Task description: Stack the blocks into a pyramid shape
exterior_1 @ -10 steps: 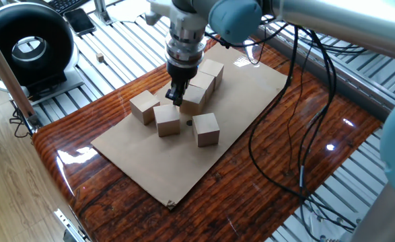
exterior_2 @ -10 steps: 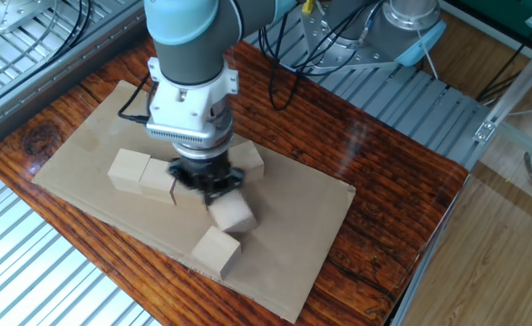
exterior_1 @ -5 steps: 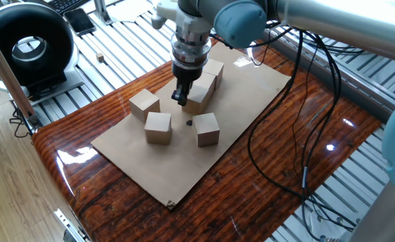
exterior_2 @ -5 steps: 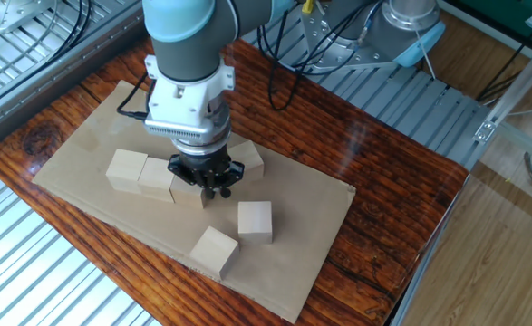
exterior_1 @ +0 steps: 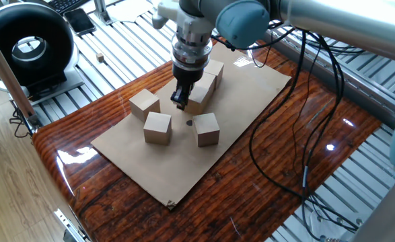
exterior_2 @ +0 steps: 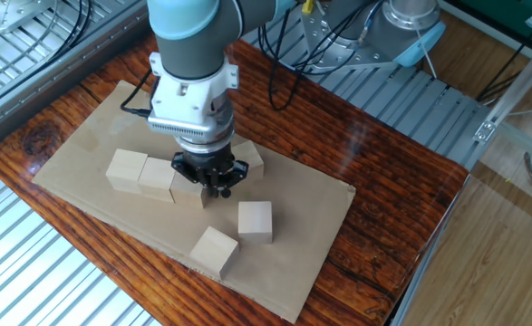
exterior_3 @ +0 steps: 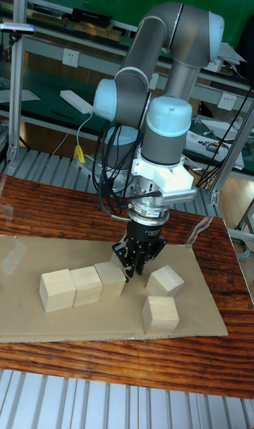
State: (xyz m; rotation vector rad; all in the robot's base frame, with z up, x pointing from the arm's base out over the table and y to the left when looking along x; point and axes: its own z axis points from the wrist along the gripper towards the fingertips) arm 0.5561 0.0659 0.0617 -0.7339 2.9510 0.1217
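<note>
Pincer (exterior_2: pixel 214 188) points straight down over the cardboard sheet (exterior_2: pixel 75 136), its fingers drawn close together with nothing between them, tips just above the sheet. Its tips sit right beside the end of a row of 3 blocks (exterior_3: pixel 85 286) that touch side to side; in the tall fixed view this row runs left from the fingers. A 4th block (exterior_2: pixel 248 158) lies behind the pincer, partly hidden by it. 2 loose blocks lie apart from the row: one (exterior_2: pixel 255 220) near the fingertips and another (exterior_2: pixel 213 251) further toward the sheet's front edge. In one fixed view a small dark spot (exterior_1: pixel 188 122) shows on the sheet between the fingertips and a loose block. All 6 blocks rest flat on the sheet, none stacked, and the sheet covers a glossy wooden table (exterior_1: pixel 264 181).
</note>
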